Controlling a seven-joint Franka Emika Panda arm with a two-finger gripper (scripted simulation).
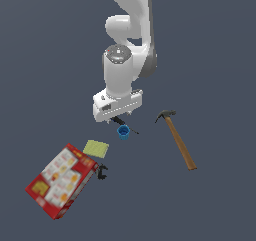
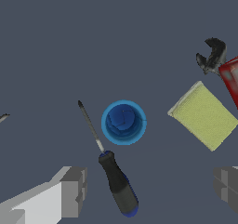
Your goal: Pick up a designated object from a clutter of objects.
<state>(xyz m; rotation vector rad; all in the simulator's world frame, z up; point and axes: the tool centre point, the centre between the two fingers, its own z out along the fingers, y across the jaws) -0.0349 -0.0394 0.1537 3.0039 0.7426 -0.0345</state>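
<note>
The designated object, a slim screwdriver (image 2: 118, 185) with a blue-and-black handle and thin dark shaft, lies flat on the grey floor right beside a small blue cup (image 2: 123, 122). In the exterior view the screwdriver (image 1: 120, 122) pokes out from under the white hand, its tip passing the cup (image 1: 123, 131). My gripper (image 2: 148, 190) hovers above them, open, one grey finger (image 2: 72, 189) on each side of the handle and nothing between them. Seen from outside, the gripper (image 1: 119, 116) is still clear of the floor.
A yellow-green sponge (image 1: 96, 148) (image 2: 204, 116), a black wrench (image 1: 102, 172) (image 2: 211, 56) and a red cracker box (image 1: 62, 180) (image 2: 231, 76) lie toward the exterior view's left. A wooden-handled hammer (image 1: 177, 137) lies toward its right.
</note>
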